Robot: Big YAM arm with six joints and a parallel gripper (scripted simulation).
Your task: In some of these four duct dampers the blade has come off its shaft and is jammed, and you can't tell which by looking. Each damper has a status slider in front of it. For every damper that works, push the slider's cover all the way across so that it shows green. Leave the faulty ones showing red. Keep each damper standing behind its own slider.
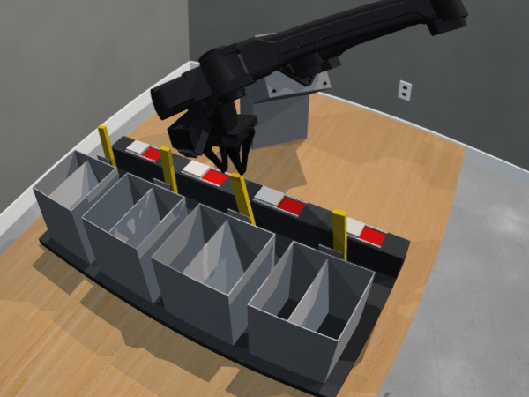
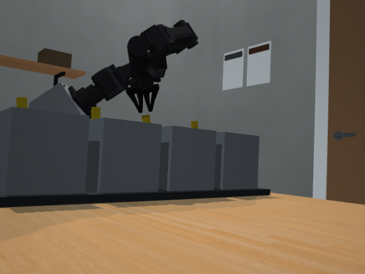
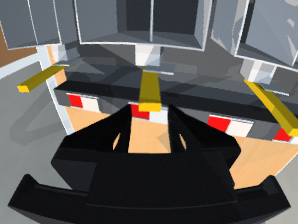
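Fingers (image 1: 242, 168) (image 2: 151, 107) are parted part-way, with nothing pinched between them, and the gripper (image 1: 233, 171) (image 2: 145, 111) (image 3: 149, 109) is pointed downward near the third yellow lever (image 1: 241, 194) (image 2: 146, 119) (image 3: 150, 90), counted from the left in the top view. Whether the lever is being touched cannot be told.

Below, four open-topped grey boxes are lined up along a black board (image 1: 370, 318) (image 2: 182, 193): the first damper (image 1: 62, 216) (image 2: 48, 152), the second damper (image 1: 115, 256) (image 2: 131, 155), the third damper (image 1: 194, 300) (image 2: 191, 158) (image 3: 142, 37) and the fourth damper (image 1: 291, 348) (image 2: 240, 161).

Inside each, a pale panel is seen dividing the space; in the fourth, dark floor is exposed on both sides of it. No loose objects can be made out within.

Behind the boxes, on the levers' side, four sliders are set into a raised black strip (image 1: 317, 238), one by each damper. Red is shown on every one: the first slider (image 1: 138, 146), the second slider (image 1: 196, 168), the third slider (image 1: 269, 196) (image 3: 158, 116) and the fourth slider (image 1: 355, 227), each white cover sitting beside its red patch.
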